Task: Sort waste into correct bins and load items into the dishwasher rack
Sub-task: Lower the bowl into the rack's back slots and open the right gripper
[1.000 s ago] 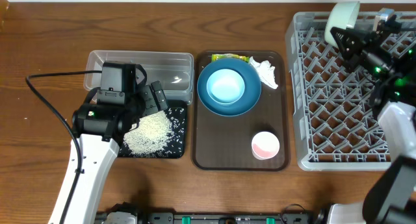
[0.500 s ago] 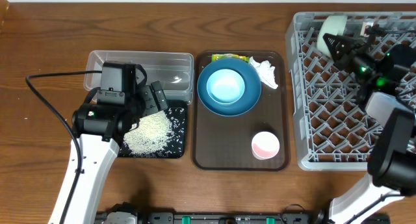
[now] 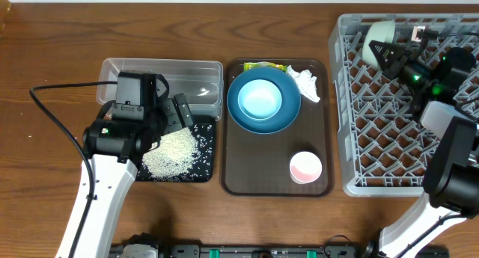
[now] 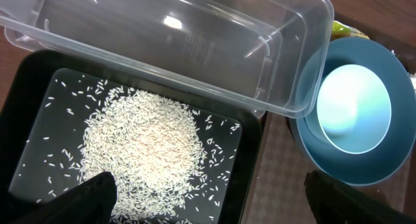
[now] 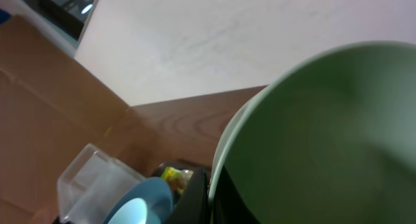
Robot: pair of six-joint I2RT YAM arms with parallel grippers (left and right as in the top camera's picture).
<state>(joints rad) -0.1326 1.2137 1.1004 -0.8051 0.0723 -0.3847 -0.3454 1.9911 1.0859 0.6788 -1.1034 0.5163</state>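
Your right gripper (image 3: 389,50), clamped on the pale mint-white bowl (image 3: 380,30), has shifted it leftward over the large grey lattice dishwasher rack's (image 3: 389,138) far corner, so release looks due. Left gripper (image 4: 208,198) hangs spread above loose white rice grains (image 4: 143,139).

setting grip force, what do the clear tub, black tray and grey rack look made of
Clear tub: likely thin glossy plastic; see-through, with bright glints.
Black tray: probably glossy plastic; its floor reflects light.
Grey rack: seemingly matte moulded plastic; uniform lattice, no shine.
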